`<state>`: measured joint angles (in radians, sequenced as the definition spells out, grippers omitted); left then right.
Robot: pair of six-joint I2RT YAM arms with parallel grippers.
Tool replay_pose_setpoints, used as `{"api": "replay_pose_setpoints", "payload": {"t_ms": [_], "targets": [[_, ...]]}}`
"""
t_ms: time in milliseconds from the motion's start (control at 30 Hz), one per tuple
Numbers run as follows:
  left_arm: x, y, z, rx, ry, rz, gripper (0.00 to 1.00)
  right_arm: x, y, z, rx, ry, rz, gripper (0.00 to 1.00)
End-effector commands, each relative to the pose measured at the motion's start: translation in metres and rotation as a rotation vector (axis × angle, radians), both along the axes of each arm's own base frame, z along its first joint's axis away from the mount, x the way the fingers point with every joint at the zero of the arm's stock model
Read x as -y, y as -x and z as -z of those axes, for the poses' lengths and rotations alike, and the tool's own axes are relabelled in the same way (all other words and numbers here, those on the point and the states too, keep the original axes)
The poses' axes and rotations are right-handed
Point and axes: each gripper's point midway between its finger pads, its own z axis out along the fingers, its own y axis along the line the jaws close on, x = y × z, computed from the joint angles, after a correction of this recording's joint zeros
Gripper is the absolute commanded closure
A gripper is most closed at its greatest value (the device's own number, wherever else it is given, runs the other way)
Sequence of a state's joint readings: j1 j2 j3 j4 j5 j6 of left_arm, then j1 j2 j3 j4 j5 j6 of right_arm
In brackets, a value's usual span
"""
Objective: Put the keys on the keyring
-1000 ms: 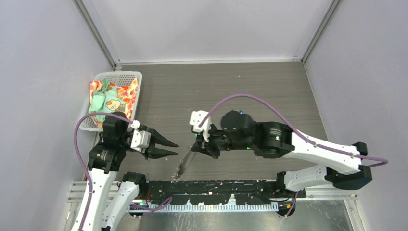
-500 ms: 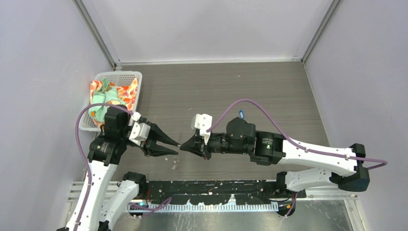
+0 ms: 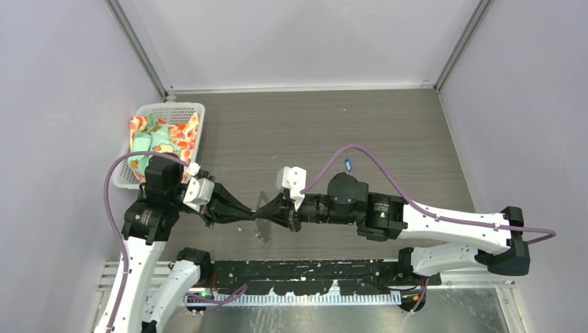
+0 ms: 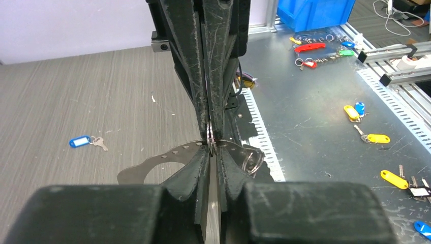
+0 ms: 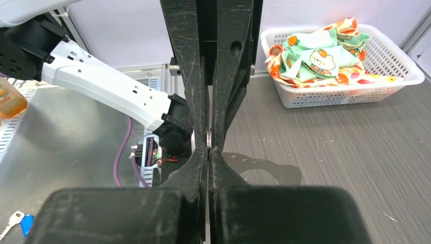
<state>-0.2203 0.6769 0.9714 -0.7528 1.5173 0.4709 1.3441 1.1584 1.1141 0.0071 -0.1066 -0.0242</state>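
The keyring is a flat grey metal piece (image 3: 262, 229) with small holes and a big cutout, hanging edge-on between the two arms near the table's front. In the left wrist view it spreads below the tips (image 4: 152, 165), and a small split ring (image 4: 252, 158) dangles from it. My left gripper (image 3: 248, 211) (image 4: 212, 147) is shut on a thin ring at its top edge. My right gripper (image 3: 263, 209) (image 5: 209, 148) pinches the same spot from the opposite side, tip to tip with the left. A blue-headed key (image 3: 349, 165) (image 4: 80, 141) lies on the table behind the right arm.
A white basket (image 3: 170, 105) (image 5: 345, 94) holding patterned cloth (image 3: 163, 142) stands at the left wall. The metal bench beyond the table's front edge carries several loose tagged keys (image 4: 373, 138). The right arm's purple cable (image 3: 374, 156) arches over the table.
The right arm stretched left carrying the keyring. The left gripper rose a little and closed on the ring, which now hangs between both tips.
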Motion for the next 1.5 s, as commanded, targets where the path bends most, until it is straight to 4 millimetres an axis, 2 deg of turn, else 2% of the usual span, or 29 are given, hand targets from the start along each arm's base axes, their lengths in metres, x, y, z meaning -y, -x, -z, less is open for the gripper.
{"api": "replay_pose_setpoints", "payload": {"t_ms": [0, 167, 333, 533, 667, 733, 800, 867, 1000, 1167, 1333, 1367, 1467], "targets": [[0.000, 0.001, -0.014, 0.013, 0.005, 0.003, 0.90, 0.000, 0.000, -0.023, 0.015, -0.090, 0.007, 0.99], [0.000, -0.002, -0.014, 0.024, -0.004, -0.025, 0.91, 0.001, -0.001, -0.020, 0.013, -0.080, 0.009, 0.99], [0.002, -0.021, -0.016, -0.029, -0.011, -0.128, 0.94, 0.002, -0.001, -0.017, 0.017, -0.067, 0.010, 0.99], [0.002, -0.026, -0.019, 0.004, 0.013, -0.182, 1.00, 0.004, -0.002, -0.016, 0.016, -0.061, 0.021, 0.99], [0.002, -0.029, -0.018, -0.040, 0.009, -0.197, 0.99, 0.005, -0.005, -0.015, 0.011, -0.036, 0.039, 0.86], [0.003, -0.030, -0.015, -0.058, 0.003, -0.194, 0.99, 0.006, -0.009, -0.013, 0.004, -0.005, 0.063, 0.73], [0.002, -0.031, -0.009, -0.070, -0.012, -0.203, 0.99, 0.008, -0.011, -0.014, 0.002, 0.025, 0.073, 0.66], [0.001, -0.031, -0.002, -0.082, -0.031, -0.207, 1.00, 0.010, -0.012, -0.012, 0.004, 0.067, 0.077, 0.60], [0.000, -0.031, 0.011, -0.126, -0.065, -0.202, 0.99, 0.017, -0.014, -0.020, 0.036, 0.135, 0.081, 0.52], [0.000, -0.028, 0.022, -0.156, -0.088, -0.171, 0.99, 0.016, -0.013, -0.012, 0.077, 0.305, 0.029, 0.51], [0.000, -0.017, 0.026, -0.141, -0.111, -0.130, 0.99, 0.016, -0.012, 0.001, -0.010, 0.490, -0.064, 0.56], [0.000, -0.013, 0.029, -0.137, -0.124, -0.114, 0.99, 0.017, -0.010, 0.009, -0.034, 0.540, -0.090, 0.56], [-0.002, -0.005, 0.039, -0.133, -0.185, -0.088, 0.99, 0.016, -0.004, 0.011, -0.039, 0.578, -0.147, 0.57]]}}
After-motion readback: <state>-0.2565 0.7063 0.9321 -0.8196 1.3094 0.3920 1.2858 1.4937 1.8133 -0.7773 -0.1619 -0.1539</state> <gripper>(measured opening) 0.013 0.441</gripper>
